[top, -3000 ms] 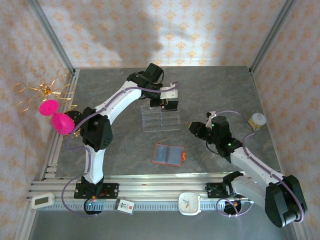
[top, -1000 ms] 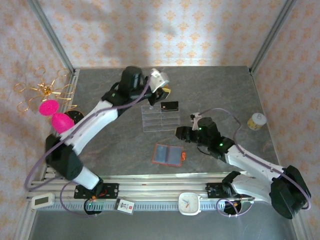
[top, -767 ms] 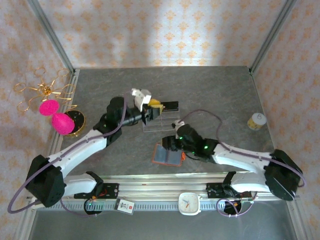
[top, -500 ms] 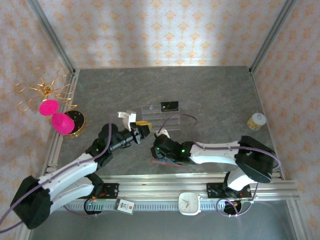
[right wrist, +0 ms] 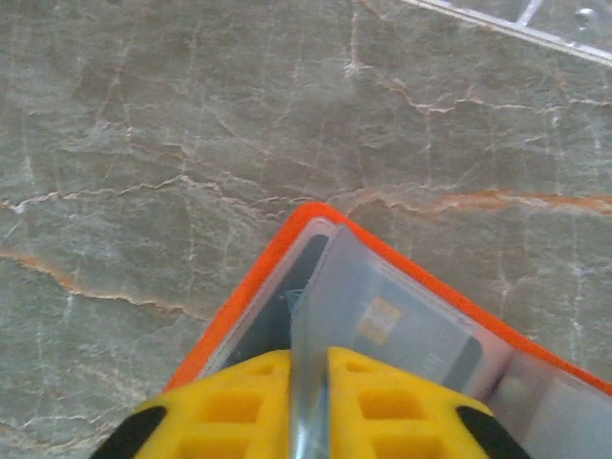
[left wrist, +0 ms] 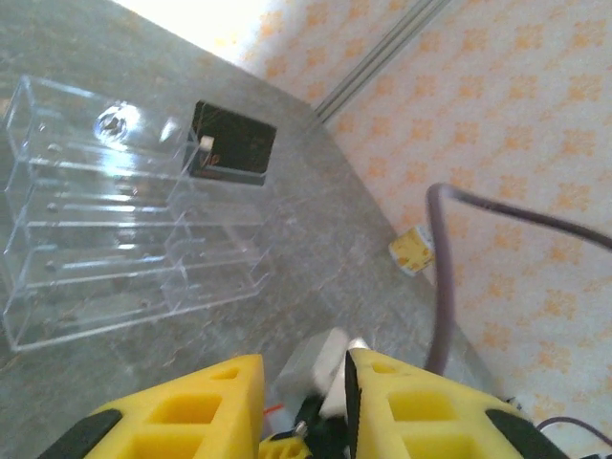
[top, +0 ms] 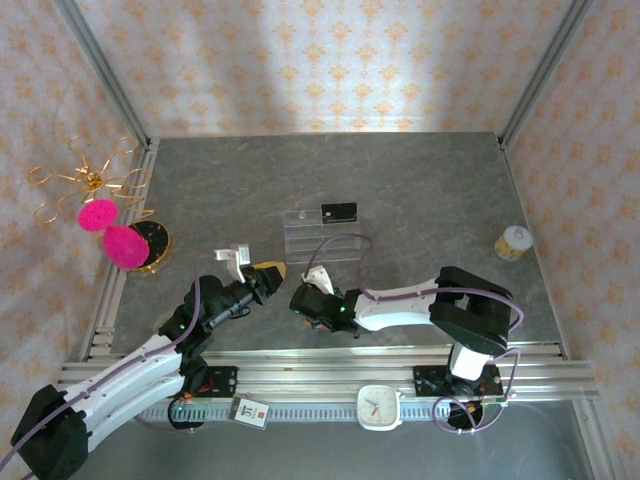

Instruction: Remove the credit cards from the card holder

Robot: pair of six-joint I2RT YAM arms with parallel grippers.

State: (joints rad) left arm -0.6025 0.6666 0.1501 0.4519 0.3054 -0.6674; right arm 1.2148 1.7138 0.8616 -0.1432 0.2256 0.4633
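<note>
The orange card holder lies open on the grey table. My right gripper is shut on the edge of its translucent grey-blue inner flap, which stands lifted. Under that flap lies a dark card with a gold chip, still in its slot. In the top view my right gripper hides most of the holder. A black card lies at the far right corner of the clear tray. My left gripper hovers just left of the right one, its fingers apart and holding nothing.
The clear compartment tray stands behind both grippers. A small yellow and white cup sits at the right. Two pink balls and a gold wire ornament stand at the left wall. A white clock rests on the front rail.
My right gripper swung left and down onto the card holder and shut on its flap. The left arm pulled back from the tray toward the near left. The black card stays by the tray.
</note>
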